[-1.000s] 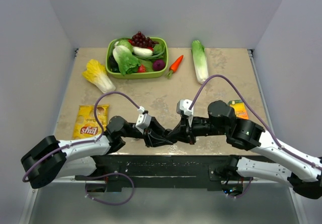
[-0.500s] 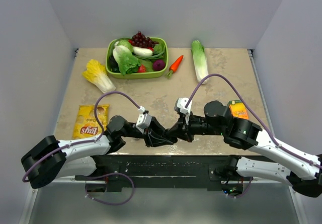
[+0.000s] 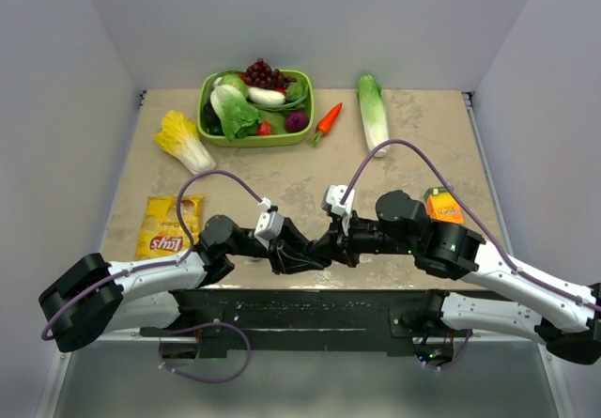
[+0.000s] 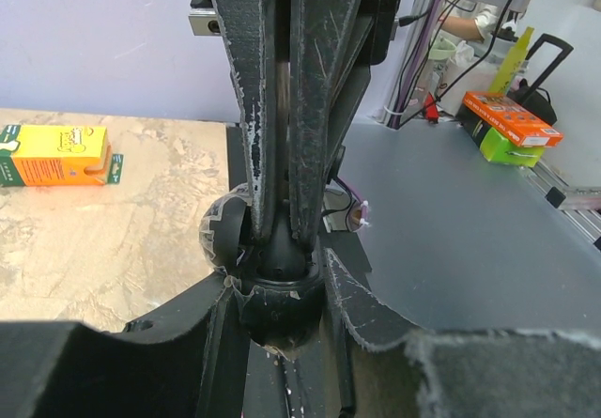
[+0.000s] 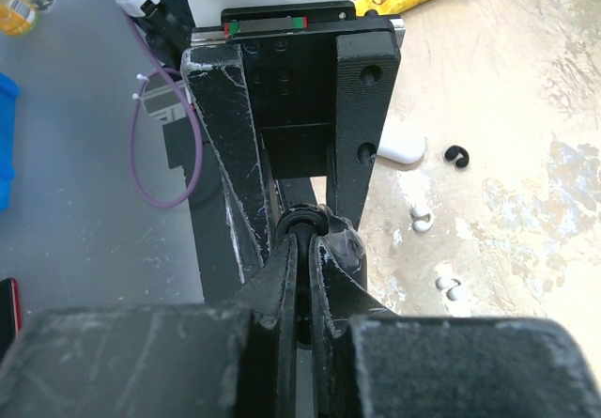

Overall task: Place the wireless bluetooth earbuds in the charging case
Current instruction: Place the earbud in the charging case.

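White earbuds [image 5: 421,217] loose on table [image 5: 526,202], not yet in charging case [image 5: 399,146]; both to insert. R gripper [image 5: 305,239] clenched; L gripper [image 4: 282,301]: cannot tell.

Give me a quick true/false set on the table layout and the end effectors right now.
1. The carrot lies inside the green basket. False: it lies on the table, beside the basket's right end.
2. The yellow chips bag lies on the table's left side. True.
3. The right end effector is spread wide open. False: its fingers are shut, nearly touching.
4. The left end effector meets the right one tip to tip near the table's near edge. True.
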{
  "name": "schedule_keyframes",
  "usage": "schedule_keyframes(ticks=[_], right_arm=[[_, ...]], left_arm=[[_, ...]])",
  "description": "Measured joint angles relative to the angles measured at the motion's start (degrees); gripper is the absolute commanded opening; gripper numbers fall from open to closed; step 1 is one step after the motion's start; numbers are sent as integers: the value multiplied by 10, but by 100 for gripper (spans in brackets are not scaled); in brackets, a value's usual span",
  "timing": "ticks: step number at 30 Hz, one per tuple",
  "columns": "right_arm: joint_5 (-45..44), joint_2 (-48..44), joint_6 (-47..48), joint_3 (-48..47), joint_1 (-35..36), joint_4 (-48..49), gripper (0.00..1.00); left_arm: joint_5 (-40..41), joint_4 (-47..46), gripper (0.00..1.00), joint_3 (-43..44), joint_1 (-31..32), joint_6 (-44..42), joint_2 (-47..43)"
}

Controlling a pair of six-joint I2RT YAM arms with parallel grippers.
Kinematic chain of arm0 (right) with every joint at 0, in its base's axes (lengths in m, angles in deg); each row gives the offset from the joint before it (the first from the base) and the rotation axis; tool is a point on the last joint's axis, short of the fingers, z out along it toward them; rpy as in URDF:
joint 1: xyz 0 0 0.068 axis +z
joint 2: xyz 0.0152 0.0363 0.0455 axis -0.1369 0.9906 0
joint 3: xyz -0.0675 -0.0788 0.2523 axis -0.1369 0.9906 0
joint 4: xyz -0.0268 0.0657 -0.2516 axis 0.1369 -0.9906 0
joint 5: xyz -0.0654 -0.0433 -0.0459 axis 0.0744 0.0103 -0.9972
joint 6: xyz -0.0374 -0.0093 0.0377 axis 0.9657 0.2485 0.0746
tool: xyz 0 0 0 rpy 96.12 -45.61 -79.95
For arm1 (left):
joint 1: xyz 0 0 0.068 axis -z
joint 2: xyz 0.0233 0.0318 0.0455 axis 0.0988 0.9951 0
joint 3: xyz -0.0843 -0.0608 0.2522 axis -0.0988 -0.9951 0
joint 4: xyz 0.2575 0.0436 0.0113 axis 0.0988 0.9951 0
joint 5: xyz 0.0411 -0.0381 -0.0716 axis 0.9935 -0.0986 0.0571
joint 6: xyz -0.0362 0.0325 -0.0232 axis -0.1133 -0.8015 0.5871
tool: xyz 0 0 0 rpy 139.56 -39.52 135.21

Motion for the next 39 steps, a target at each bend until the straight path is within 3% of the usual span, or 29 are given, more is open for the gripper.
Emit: schedule_keyframes(ticks=[6, 11, 16, 23, 32, 35, 39], right_arm=[[-11, 1, 0, 0, 5, 0, 1], [-16, 4, -5, 0, 6, 0, 29], [-27, 0, -17, 0, 10, 1, 43], [-58, -29, -41, -1, 13, 2, 51], [-311, -151, -94, -3, 9, 52, 58], [-373, -138, -116, 18, 3, 77, 58], [-368, -57, -140, 78, -19, 118, 56]], left_arm=[[0, 8, 0, 6, 0, 0, 0], [1, 12, 0, 6, 0, -2, 0], [12, 13, 0, 7, -2, -9, 0], [28, 12, 0, 7, -4, -10, 0], [38, -1, 0, -25, -3, -10, -27], [51, 2, 0, -45, -3, -10, -59], [75, 9, 0, -69, -3, -9, -121]])
